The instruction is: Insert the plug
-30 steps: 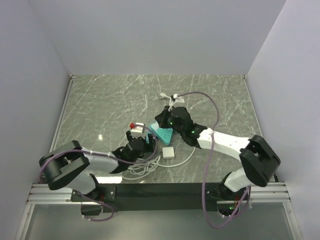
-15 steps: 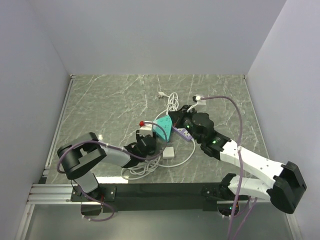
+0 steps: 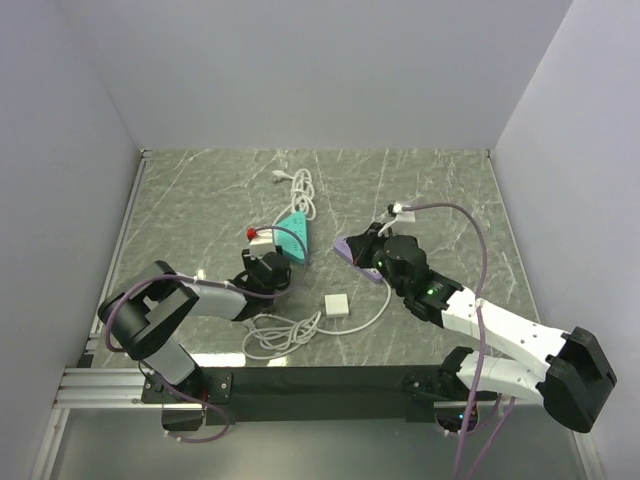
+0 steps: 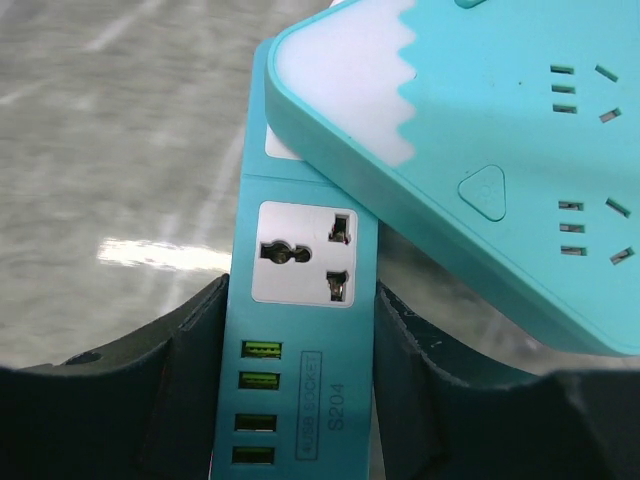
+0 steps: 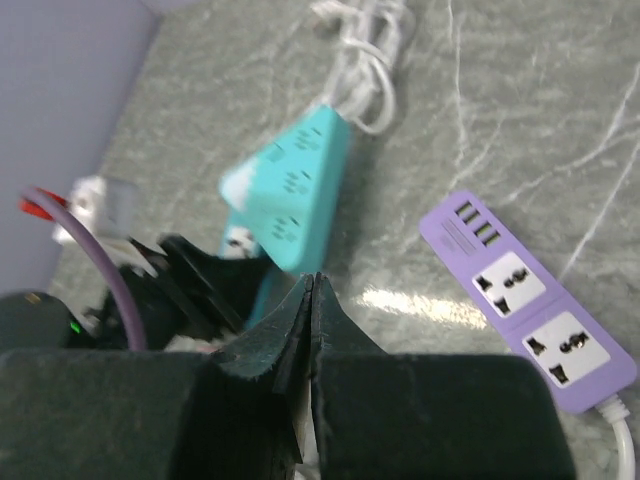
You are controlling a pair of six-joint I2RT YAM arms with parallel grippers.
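The plug [image 3: 337, 305], a flat white square block, lies on the table between the arms, the purple power strip's thin white cable [image 3: 285, 335] coiled to the near left. It is in neither wrist view. My left gripper [image 3: 270, 265] is shut on a slim teal power strip [image 4: 300, 250] with one white socket and several USB ports, its fingers [image 4: 190, 350] pressed on both long sides. My right gripper [image 3: 368, 242] is shut and empty, fingertips [image 5: 312, 290] together, hovering over a purple power strip [image 3: 345, 252].
A larger teal triangular power strip [image 3: 295, 235] lies across the slim strip's far end [image 4: 480, 120], its white cable [image 3: 298, 195] running to the back. The purple strip [image 5: 525, 300] lies right of my right fingers. Walls close in the table on three sides.
My left gripper has pulled the teal strips to the left and farther back. The purple strip now lies uncovered. My right arm swung right, then drew back slightly with its jaws shut.
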